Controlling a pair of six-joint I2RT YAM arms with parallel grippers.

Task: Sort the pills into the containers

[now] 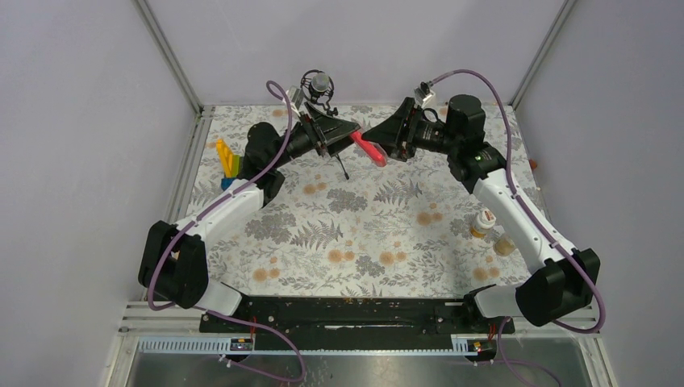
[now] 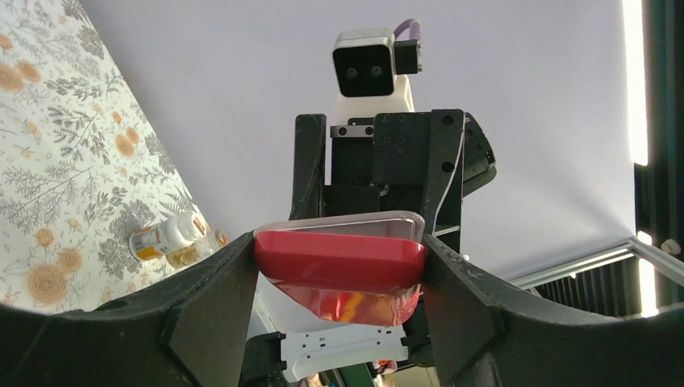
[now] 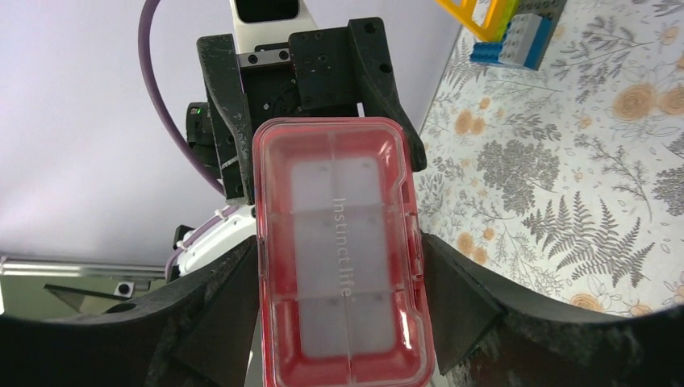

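The pink compartment box [image 1: 369,149] hangs in the air over the far middle of the cloth, held from both ends. My left gripper [image 1: 352,137] is shut on one end of the box [image 2: 339,262], whose sides press against both fingers. My right gripper [image 1: 385,147] is shut on the other end; the box's clear lid [image 3: 339,258] faces that camera and is closed. The white-capped bottle [image 1: 482,223] and the clear yellowish bottle [image 1: 505,244] stand on the cloth beside the right arm. No loose pills show in any view.
A blue, yellow and grey toy-brick block [image 1: 228,161] stands at the cloth's left edge, next to the left arm. The flowered cloth [image 1: 363,234] covers the table. Metal frame posts and grey walls close in the back and sides.
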